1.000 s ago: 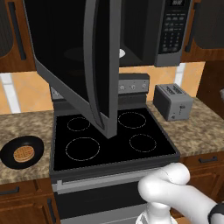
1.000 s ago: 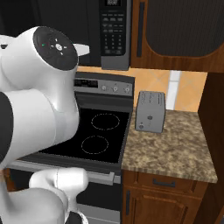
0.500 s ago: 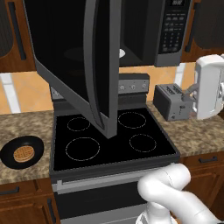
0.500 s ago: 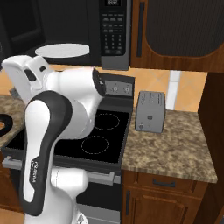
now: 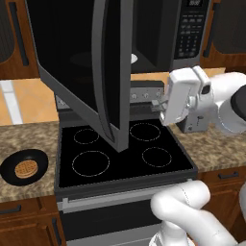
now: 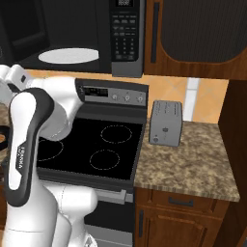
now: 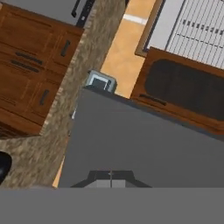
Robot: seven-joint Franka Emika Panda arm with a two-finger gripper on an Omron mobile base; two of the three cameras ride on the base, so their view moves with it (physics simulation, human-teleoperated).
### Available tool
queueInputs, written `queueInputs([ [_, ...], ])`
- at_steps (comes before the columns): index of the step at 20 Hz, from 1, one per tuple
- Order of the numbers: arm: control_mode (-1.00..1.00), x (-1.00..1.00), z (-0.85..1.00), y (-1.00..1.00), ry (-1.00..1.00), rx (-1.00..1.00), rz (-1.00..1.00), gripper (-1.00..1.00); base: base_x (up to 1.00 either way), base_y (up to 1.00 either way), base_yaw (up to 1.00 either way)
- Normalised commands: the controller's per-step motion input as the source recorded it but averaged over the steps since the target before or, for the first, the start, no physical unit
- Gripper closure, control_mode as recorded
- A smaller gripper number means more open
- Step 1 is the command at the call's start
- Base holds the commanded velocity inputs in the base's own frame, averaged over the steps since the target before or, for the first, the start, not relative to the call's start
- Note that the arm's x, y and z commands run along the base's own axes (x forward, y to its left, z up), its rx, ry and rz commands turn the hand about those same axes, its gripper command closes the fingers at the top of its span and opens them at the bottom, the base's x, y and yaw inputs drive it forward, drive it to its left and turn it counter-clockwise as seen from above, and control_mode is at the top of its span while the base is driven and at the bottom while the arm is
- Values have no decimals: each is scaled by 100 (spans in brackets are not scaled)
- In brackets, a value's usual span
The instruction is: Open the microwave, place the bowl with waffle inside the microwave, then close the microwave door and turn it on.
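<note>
The microwave [image 5: 192, 33] hangs over the stove, and its door [image 5: 81, 72] stands swung wide open toward me. A white turntable plate [image 6: 67, 55] shows inside. On the left counter sits the black bowl [image 5: 41, 161], with the round waffle [image 5: 25, 169] in it. My gripper [image 5: 163, 106] hovers above the right side of the stove, right of the open door and far from the bowl. In the hand view its fingertips [image 7: 110, 174] are shut together with nothing between them, facing the door's grey surface [image 7: 144, 140].
A black-topped stove [image 5: 120, 153] lies below the microwave. A silver toaster [image 6: 164, 123] stands on the right granite counter [image 6: 193, 169]. The open door juts out over the stove's left half. Wooden cabinets line the wall and the space under the counters.
The arm has swung in from the right, carrying the hand leftward to above the stove's right side. The gripper stays shut; the door, bowl and waffle have not moved.
</note>
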Motion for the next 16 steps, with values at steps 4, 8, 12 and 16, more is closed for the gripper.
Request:
queueInputs([
  [4,-100,34,3,100,-14,0,17,100,0,0,0],
  [8,-100,29,1,100,-19,0,14,100,0,0,0],
  [12,-100,25,0,100,-20,0,11,100,0,0,0],
  [16,-100,27,0,100,-20,0,9,100,0,0,0],
])
